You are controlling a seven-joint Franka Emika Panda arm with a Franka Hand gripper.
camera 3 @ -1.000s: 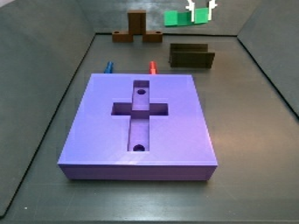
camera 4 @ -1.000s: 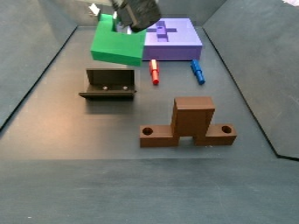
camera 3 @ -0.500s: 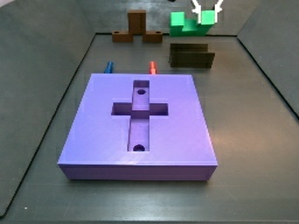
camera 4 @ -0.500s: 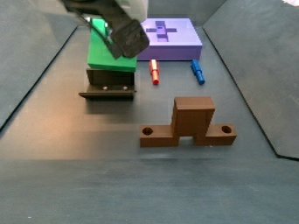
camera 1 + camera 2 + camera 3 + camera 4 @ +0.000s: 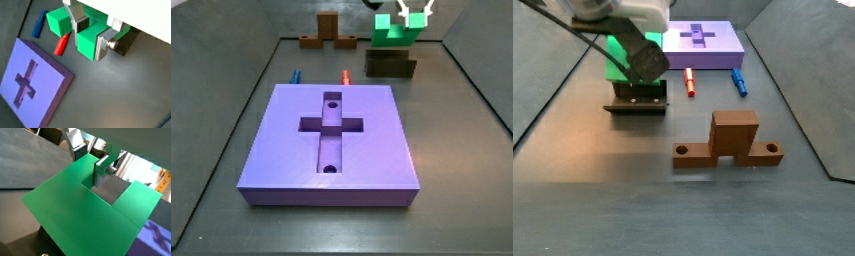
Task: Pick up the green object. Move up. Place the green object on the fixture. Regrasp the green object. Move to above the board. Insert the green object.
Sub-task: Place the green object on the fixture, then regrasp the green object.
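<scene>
Green object (image 5: 389,30) in gripper (image 5: 413,17), over fixture (image 5: 390,65)

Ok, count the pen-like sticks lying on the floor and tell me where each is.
2. The red stick and the blue stick lie side by side at the board's short edge, the red one nearer the fixture.

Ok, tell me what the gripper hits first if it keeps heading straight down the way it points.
Probably the fixture. The gripper hangs right above it, shut on the green object, so the piece's lower edge should meet the trough before the fingers do. Depth is hard to judge from these views.
</scene>
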